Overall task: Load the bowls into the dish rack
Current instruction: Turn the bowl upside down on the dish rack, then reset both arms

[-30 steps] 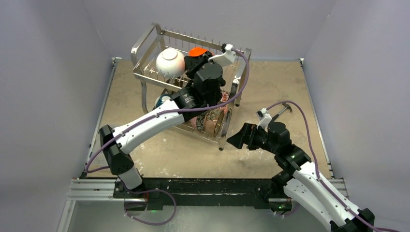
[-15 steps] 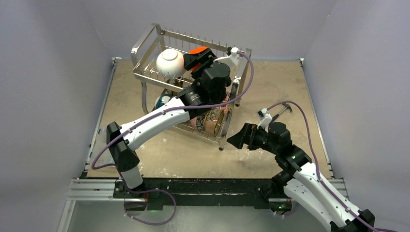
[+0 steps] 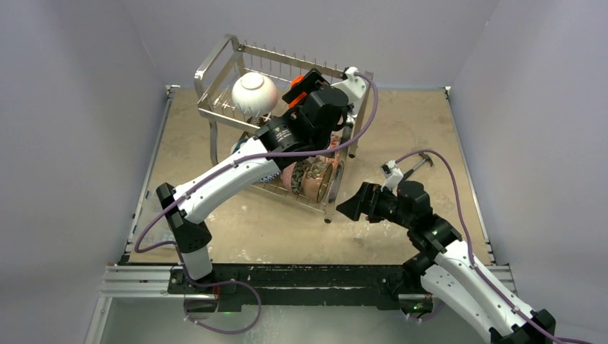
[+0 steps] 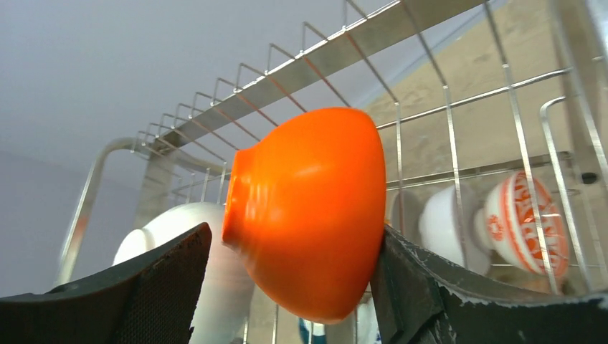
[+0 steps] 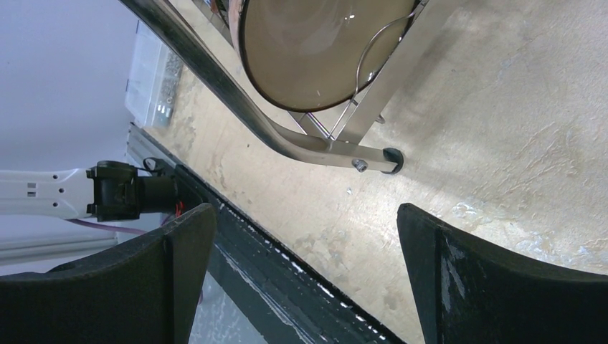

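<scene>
The orange bowl [image 4: 308,208] stands on edge in the upper tier of the chrome dish rack [image 3: 215,63], next to a white bowl [image 3: 253,92]. My left gripper [image 4: 292,233] straddles the orange bowl [image 3: 296,79] with its jaws open. The left finger stands apart from the bowl and the right finger is at the bowl's side. Patterned bowls [image 3: 308,179] sit in the lower tier, and a red-patterned one [image 4: 527,222] shows through the wires. My right gripper [image 3: 351,208] hovers open and empty over the table by the rack's near right foot [image 5: 387,161].
A tan bowl [image 5: 315,50] leans in the rack's lower tier just above the right gripper [image 5: 307,215]. The black base rail [image 5: 287,265] runs along the table's near edge. Grey walls enclose the beige table [image 3: 416,129].
The left gripper has opened around the orange bowl, which now rests in the upper tier, and the wrist has shifted slightly right. The right arm has not moved.
</scene>
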Robot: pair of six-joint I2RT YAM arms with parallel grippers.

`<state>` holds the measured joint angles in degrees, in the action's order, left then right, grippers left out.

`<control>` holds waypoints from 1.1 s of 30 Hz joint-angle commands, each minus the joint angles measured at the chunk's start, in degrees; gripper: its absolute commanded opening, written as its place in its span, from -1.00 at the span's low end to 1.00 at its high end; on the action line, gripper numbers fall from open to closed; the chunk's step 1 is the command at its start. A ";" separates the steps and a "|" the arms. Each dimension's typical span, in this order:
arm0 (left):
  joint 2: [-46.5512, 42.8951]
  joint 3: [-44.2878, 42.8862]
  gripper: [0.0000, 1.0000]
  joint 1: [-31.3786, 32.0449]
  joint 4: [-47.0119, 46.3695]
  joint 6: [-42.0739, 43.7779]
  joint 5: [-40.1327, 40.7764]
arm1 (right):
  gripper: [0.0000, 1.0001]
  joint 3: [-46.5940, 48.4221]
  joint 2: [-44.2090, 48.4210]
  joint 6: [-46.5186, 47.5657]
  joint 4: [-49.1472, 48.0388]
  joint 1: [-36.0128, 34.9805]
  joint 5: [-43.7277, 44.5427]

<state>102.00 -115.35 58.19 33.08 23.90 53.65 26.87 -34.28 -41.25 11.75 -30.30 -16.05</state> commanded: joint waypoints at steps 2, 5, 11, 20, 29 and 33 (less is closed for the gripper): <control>-2.61 -3.76 0.56 0.66 4.62 -9.15 -10.74 | 0.96 1.17 -0.55 1.34 -1.04 0.14 -0.85; -3.88 -4.17 0.64 0.47 4.12 -12.14 -14.71 | 0.96 1.79 -0.52 1.37 -0.89 0.16 -0.76; -7.95 -3.20 0.73 -2.21 2.50 -20.16 -26.80 | 0.96 2.93 -0.82 1.63 -0.59 0.11 -0.66; -18.74 6.34 0.78 -8.82 -4.59 -32.18 -38.81 | 0.96 4.67 -1.08 1.68 -0.32 0.15 -0.41; -41.87 33.65 0.85 -8.99 -13.72 -44.35 -39.88 | 0.98 6.61 -1.26 2.32 1.64 0.13 1.36; -52.72 45.77 0.86 -9.03 -13.94 -48.92 -36.98 | 0.98 6.73 -1.25 1.75 2.72 0.16 4.07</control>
<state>56.90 -78.32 49.19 22.50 -17.72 15.14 30.96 -35.88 -40.03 13.50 -30.30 -15.38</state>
